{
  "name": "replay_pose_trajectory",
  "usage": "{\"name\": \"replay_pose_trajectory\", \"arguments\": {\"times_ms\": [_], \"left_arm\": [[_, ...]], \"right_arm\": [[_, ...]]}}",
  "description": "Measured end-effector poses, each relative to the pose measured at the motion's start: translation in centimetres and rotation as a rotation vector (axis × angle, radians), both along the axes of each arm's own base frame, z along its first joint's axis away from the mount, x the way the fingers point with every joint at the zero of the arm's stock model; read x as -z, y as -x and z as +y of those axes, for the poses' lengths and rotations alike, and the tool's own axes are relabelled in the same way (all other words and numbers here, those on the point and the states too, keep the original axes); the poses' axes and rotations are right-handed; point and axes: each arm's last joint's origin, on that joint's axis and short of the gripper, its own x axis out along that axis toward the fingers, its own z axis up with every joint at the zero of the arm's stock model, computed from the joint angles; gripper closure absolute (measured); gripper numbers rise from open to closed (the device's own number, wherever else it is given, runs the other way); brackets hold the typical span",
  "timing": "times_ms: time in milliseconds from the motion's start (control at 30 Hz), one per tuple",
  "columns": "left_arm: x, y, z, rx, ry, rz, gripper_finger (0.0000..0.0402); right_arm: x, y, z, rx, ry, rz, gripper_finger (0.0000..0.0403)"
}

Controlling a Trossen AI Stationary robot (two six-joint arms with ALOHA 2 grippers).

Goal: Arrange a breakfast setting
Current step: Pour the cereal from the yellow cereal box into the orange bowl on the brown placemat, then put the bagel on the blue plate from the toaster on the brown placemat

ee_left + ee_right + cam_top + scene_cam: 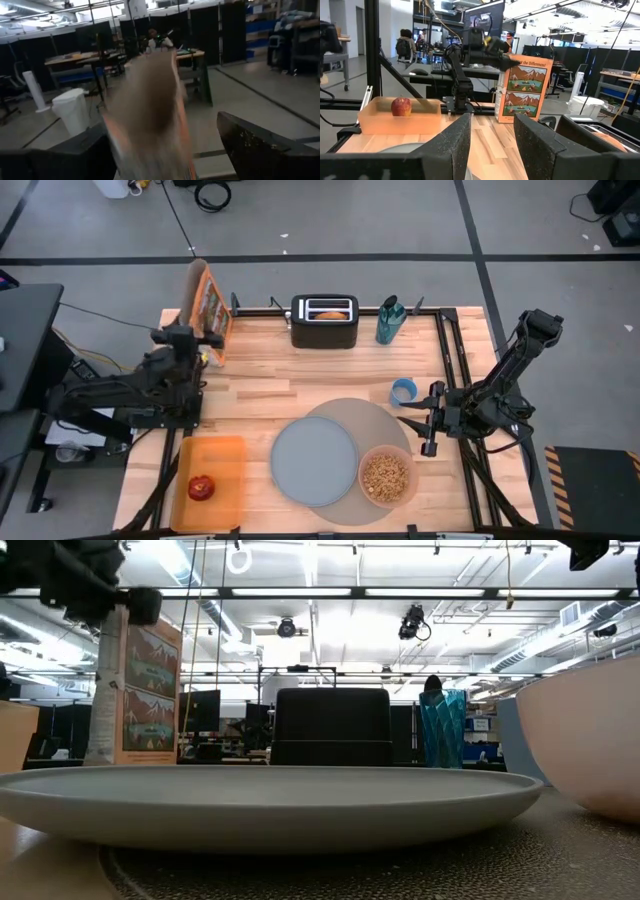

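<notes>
The grey mat (385,420) lies at the near middle of the table. The grey-blue plate (313,461) rests on its left part and the pink bowl (387,476), filled with cereal, on its near right edge. The blue cup (403,391) stands just past the mat's right side. The red apple (201,487) lies in the orange tray (225,455). A bagel (331,313) sits in the toaster's slot. My left gripper (160,125) is open at the far left, one finger on each side of the cereal box's top (530,61). My right gripper (491,131) is open and empty beside the mat's right edge. My left gripper stands level at the top of the upright cereal box (150,100), its open fingers (255,145) on either side of the top. Blur hides the edges, so I cannot tell whether a finger touches the box. The box stands on its bottom on the table.
The black toaster (325,322) and a teal bottle (390,320) stand along the far edge. The cereal box (210,305) stands at the far left corner. Bare wood shows between the toaster and the mat. People sit at desks in the room beyond.
</notes>
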Motion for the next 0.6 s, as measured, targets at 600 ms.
{"name": "replay_pose_trajectory", "arguments": {"times_ms": [600], "left_arm": [[-14.3,2.7,-1.9,0.675,-0.428,-0.096,0.0086]], "right_arm": [[0.0,0.0,0.0,0.002,0.004,-0.001,0.0245]]}}
